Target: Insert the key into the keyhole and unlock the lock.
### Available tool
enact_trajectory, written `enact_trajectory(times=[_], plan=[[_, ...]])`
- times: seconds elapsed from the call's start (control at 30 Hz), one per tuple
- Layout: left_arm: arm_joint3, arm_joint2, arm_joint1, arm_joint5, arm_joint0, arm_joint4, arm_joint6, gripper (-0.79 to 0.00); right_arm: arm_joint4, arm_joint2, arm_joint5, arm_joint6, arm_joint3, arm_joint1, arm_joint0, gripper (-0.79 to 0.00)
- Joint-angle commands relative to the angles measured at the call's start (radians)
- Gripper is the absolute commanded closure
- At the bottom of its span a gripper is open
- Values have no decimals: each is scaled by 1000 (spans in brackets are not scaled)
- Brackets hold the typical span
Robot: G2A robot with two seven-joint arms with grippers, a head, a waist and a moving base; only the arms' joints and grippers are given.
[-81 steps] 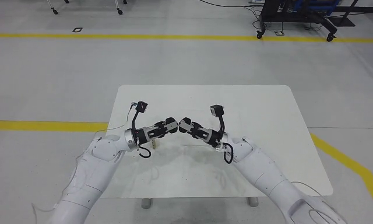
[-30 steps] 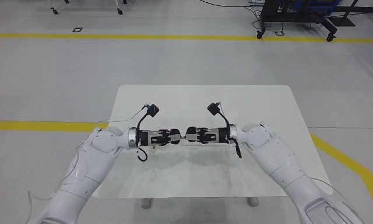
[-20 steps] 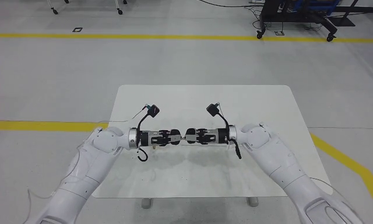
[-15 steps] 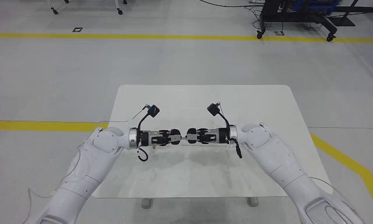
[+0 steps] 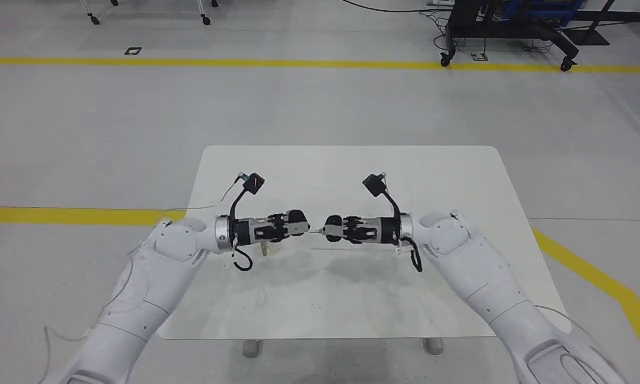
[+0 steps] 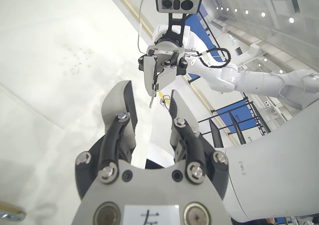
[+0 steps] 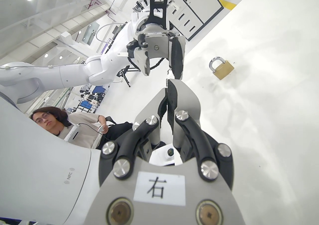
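Note:
A brass padlock [image 7: 223, 69] with a silver shackle lies on the white table [image 5: 450, 174], just under my left forearm in the top view [image 5: 263, 247]. My right gripper [image 7: 167, 89] is shut on the small metal key [image 6: 151, 100], whose blade sticks out past its fingertips toward the left gripper. Facing it a short way off is my left gripper [image 6: 152, 107], open and holding nothing. Both grippers hover above the table's middle, tip to tip with a small gap, left gripper [image 5: 303, 224] and right gripper [image 5: 327, 227]. The padlock's corner [image 6: 10, 212] shows beside the left wrist.
The bare tabletop stretches wide toward the far edge and on both sides of the arms. Beyond the table lie grey floor with yellow lines and wheeled racks [image 5: 510, 24] far off.
Half a second to a second ago the two grippers met tip to tip. Now the left gripper has drawn back a little and stands open; the key stays in the right gripper.

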Motion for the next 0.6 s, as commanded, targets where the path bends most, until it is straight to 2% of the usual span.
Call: enact_trajectory(times=[0.0,0.23,0.47,0.5,0.57], plan=[[2,-17,5,-5,3,-6,4,-785,7,35,-39,-11,-4,11,-18,0],[-4,-69,20,-1,15,71,61,-785,36,209,-158,-119,-85,68,-148,0],[-4,-69,20,-1,15,71,61,-785,36,209,-158,-119,-85,68,-148,0],[-20,-64,20,-1,17,98,66,-785,36,209,-158,-119,-85,68,-148,0],[-93,-62,23,13,30,314,135,-785,36,209,-158,-119,-85,68,-148,0]])
